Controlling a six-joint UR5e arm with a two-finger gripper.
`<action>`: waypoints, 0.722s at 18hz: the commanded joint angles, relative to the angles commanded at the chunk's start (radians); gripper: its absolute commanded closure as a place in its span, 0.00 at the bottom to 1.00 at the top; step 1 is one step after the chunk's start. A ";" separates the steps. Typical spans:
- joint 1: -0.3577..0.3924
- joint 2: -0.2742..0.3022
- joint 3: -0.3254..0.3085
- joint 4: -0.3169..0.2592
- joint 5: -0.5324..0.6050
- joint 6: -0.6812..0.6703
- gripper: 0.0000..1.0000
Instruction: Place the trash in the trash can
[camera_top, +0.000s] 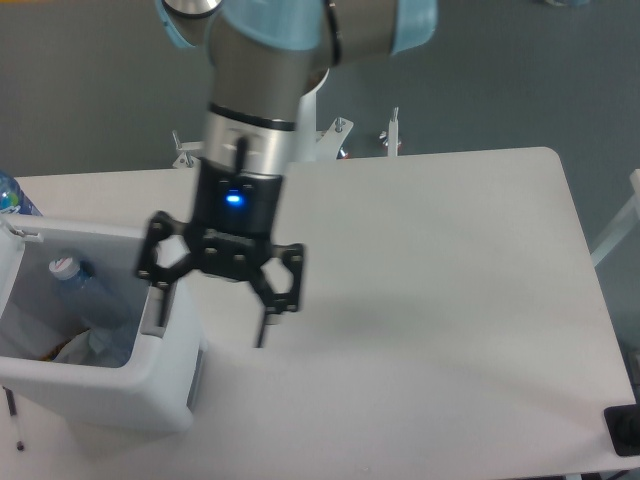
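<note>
trash can (150, 395) blocks left edge (table (440, 300)) | rightward — bare tabletop

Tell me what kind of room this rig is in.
Most likely a robotics lab or test cell: a bare white table on a grey floor, the arm on a white pedestal behind it, and only a white trash can with bottles as props. The gripper hangs open.
</note>
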 joint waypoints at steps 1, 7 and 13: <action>0.017 -0.017 0.003 -0.002 0.000 0.046 0.00; 0.113 -0.063 0.023 -0.211 0.006 0.316 0.00; 0.161 -0.160 0.051 -0.299 0.173 0.462 0.00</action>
